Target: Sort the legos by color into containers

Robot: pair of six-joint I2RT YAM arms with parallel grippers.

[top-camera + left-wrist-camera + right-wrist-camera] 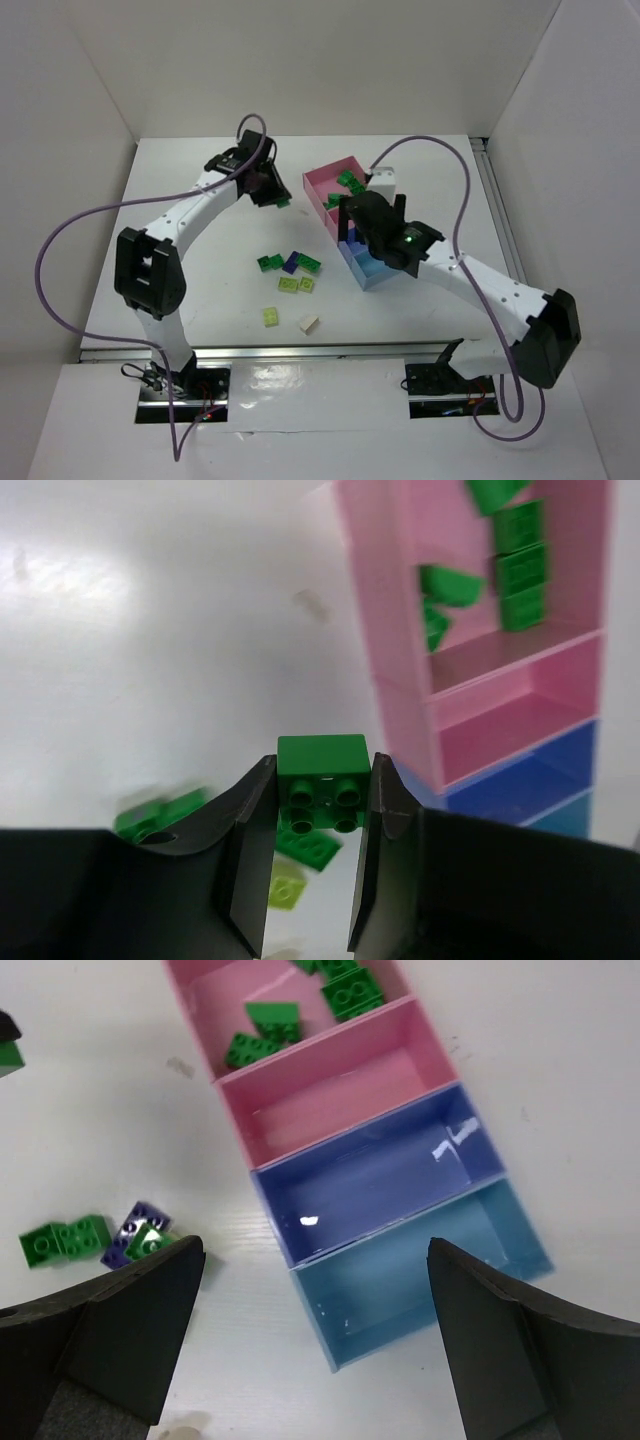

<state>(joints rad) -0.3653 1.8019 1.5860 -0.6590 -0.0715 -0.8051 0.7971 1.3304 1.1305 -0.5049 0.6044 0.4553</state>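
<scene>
The left gripper point(322, 785) is closed to the width of a single dark green brick point(322, 763), pinching it by its two sides, studs facing the wrist camera. In the overhead view this gripper point(270, 187) hangs above the white table point(200, 170), to the left of the containers point(315, 198) and apart from them. The four joined boxes lie in a row (pink, pink, periwinkle, light blue, counting from the far end). Several green legos point(268, 1028) already lie in the far pink box point(205, 1005). The second pink box point(300, 1100), the periwinkle box point(400, 1200) and the light blue box point(400, 1300) hold no bricks. The right gripper point(320, 1310) is spread wide, with nothing between its fingers point(130, 1330), and hovers over the near end of the row. Loose on the table lie more dark green bricks point(269, 262), a purple brick point(291, 262), yellow-green bricks point(290, 285) and a cream brick point(309, 323).
</scene>
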